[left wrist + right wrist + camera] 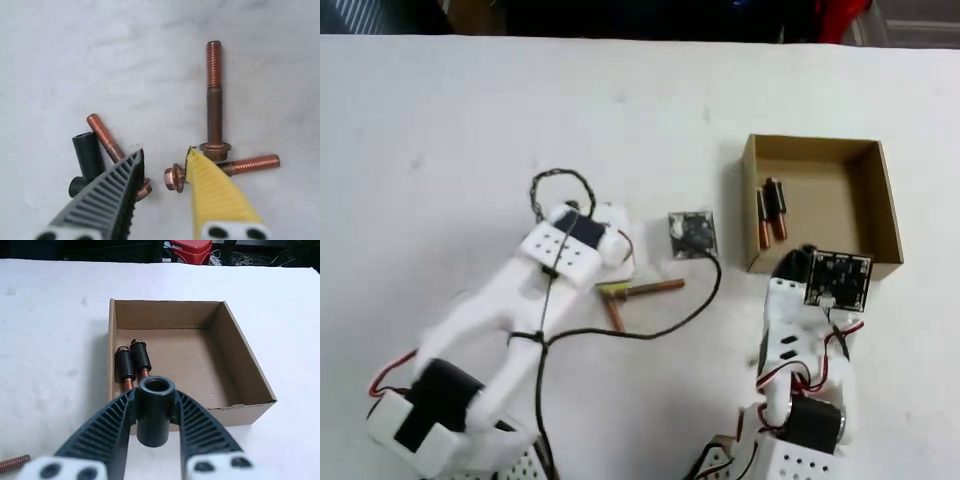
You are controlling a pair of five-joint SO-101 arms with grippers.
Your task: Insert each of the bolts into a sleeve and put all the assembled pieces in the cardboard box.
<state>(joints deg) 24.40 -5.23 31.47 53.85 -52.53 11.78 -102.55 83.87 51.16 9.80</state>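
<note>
1. High view: The cardboard box [885, 200] sits far and to the right on the white surface [470, 130]. Two finished pieces [770, 212] lie in its left side. The right arm [788, 330] is on the near side of the box. The left hand [611, 289] is down by the loose bolts [655, 287] in the middle.

2. Left wrist view: The left hand [165, 150] is wide open and holds nothing. A bolt head [175, 178] lies between its two fingers. Its stem seems to run behind the yellow finger [215, 195], but that part is hidden, so I am not sure. A long bolt [215, 100] lies just past that finger. A short bolt [103, 134] and two spare sleeves [87, 152] lie by the black finger [112, 195].

3. Right wrist view: The right hand [155, 392] is closed tight on a black sleeve [155, 415], with the hole showing. Just beyond it is the box [165, 315] with the two pieces [132, 362] inside.

4. Step in hand, I think: one sleeve is ready and a bolt must be picked up. Next, the left hand should close on the bolt between its fingers, lift it, line its tip up with the hole, and push it in.
</note>
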